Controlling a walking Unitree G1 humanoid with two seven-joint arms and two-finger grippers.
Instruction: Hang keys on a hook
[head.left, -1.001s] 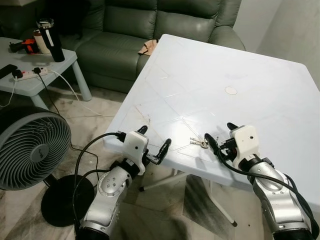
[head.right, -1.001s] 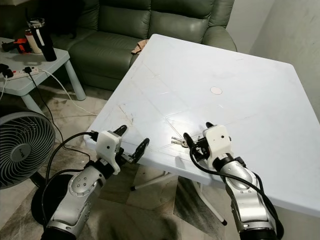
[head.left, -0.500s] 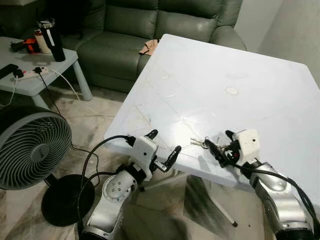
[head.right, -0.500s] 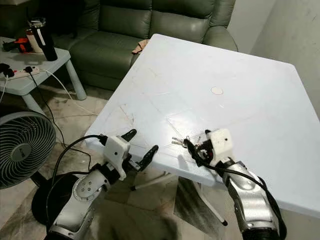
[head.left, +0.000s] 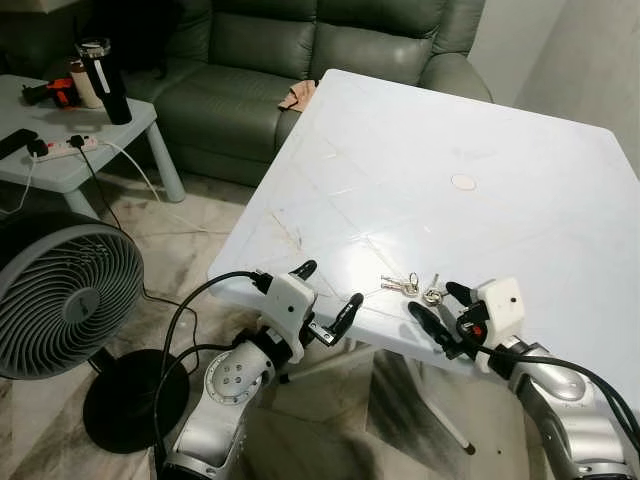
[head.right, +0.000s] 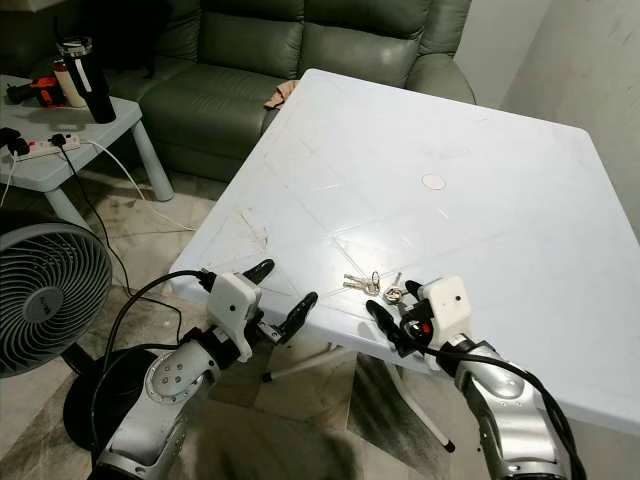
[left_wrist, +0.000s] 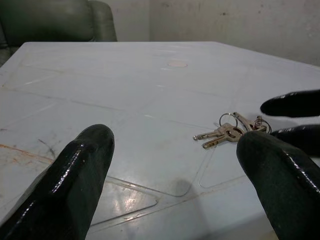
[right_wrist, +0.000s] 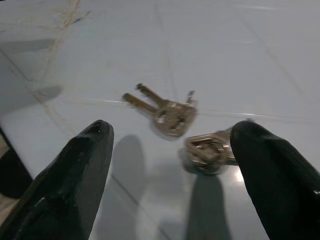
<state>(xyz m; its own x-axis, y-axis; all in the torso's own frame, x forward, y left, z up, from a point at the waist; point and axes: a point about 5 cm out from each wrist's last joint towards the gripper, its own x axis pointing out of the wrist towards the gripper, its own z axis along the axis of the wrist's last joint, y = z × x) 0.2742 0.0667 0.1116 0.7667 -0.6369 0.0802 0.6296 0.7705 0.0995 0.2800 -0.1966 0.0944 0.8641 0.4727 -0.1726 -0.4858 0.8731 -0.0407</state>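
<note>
keys (head.left: 405, 288) lie flat on the near edge of the white plastic table (head.left: 500, 150), two small bunches on rings, held by neither of our grippers. at far left, a low side table (head.left: 70, 165) carries a black tumbler (head.left: 104, 80) and a white power strip (head.left: 68, 145), with a grey floor fan (head.left: 62, 300) on its round base below. behind them runs a dark green leather sofa (head.left: 260, 60), a crumpled tan cloth (head.left: 297, 96) resting on its seat by the table's far corner. our left gripper (head.left: 328, 290) hovers at the table's near left corner, off the edge, its two black fingers spread apart and empty; its wrist camera looks across the tabletop toward the keys (left_wrist: 231, 131). a small round disc (head.left: 462, 182) sits mid-table, well apart from the bunches. at right, our right gripper (head.left: 436, 307) sits low at the table's near edge just beside the keys, its fingers (right_wrist: 75, 175) parted wide, nothing between them; from its wrist we see two keys (right_wrist: 165, 112) fanned out and the other bunch close to one fingertip, whether touching we cannot tell.
</note>
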